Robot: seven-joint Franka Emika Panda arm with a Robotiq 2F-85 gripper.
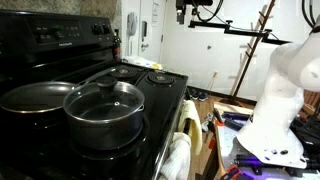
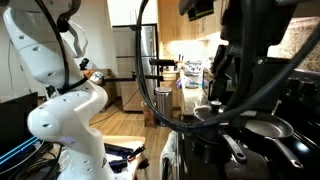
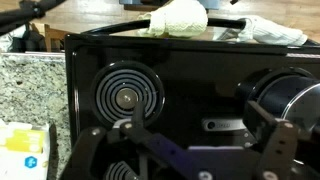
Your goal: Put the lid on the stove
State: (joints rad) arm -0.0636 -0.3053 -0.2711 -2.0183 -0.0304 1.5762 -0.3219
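Note:
The glass lid (image 1: 104, 96), with a silver rim and a small dark knob, sits on the deep dark pot (image 1: 105, 122) at the near front of the black stove (image 1: 60, 45). In the wrist view I look down on the glossy cooktop (image 3: 190, 85). My gripper (image 3: 200, 120) is open and empty above it. A grey handle (image 3: 225, 125) with a hanging hole lies between the fingers, below them. The dark round pot (image 3: 288, 95) shows at the right edge, and part of the lid can be made out there. My gripper is out of view in the exterior view of the stove.
A grey frying pan (image 1: 35, 97) sits beside the pot and also shows in an exterior view (image 2: 265, 127). A coil burner (image 3: 125, 97) lies left of the fingers. White towels (image 3: 180, 20) hang on the oven front. A granite counter (image 3: 30, 85) borders the stove.

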